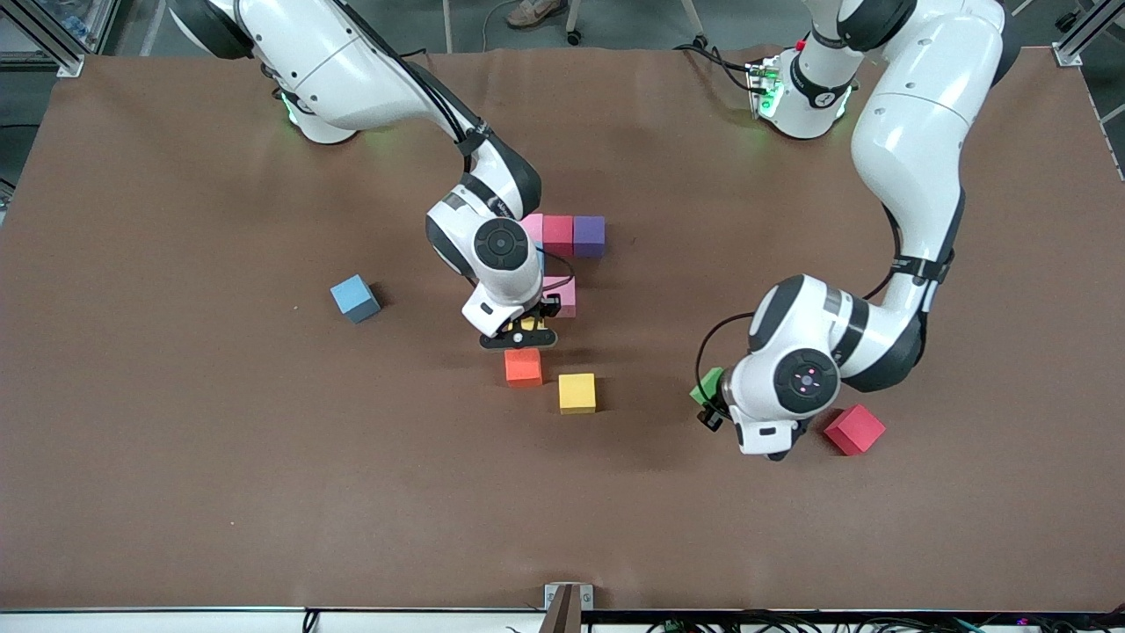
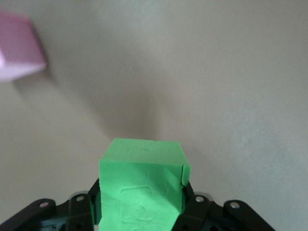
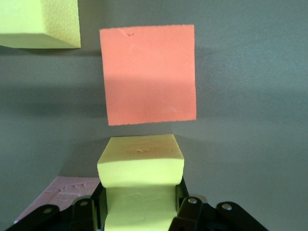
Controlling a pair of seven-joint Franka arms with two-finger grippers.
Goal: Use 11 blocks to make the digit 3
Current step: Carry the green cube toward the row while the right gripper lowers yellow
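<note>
My right gripper (image 1: 520, 332) (image 3: 139, 207) is shut on a yellow block (image 3: 140, 166), low over the spot between a pink block (image 1: 563, 295) and an orange block (image 1: 524, 367) (image 3: 148, 74). A pink (image 1: 533, 226), a dark red (image 1: 557, 235) and a purple block (image 1: 589, 236) form a row farther from the front camera. Another yellow block (image 1: 577, 392) (image 3: 41, 21) lies beside the orange one. My left gripper (image 1: 714, 397) (image 2: 142, 211) is shut on a green block (image 1: 707, 385) (image 2: 142, 185), held above the table beside a red block (image 1: 853, 429).
A blue block (image 1: 355, 298) lies alone toward the right arm's end of the table. The brown table mat (image 1: 264, 483) is bare nearer to the front camera. A pale pink-looking block (image 2: 19, 48) shows at the edge of the left wrist view.
</note>
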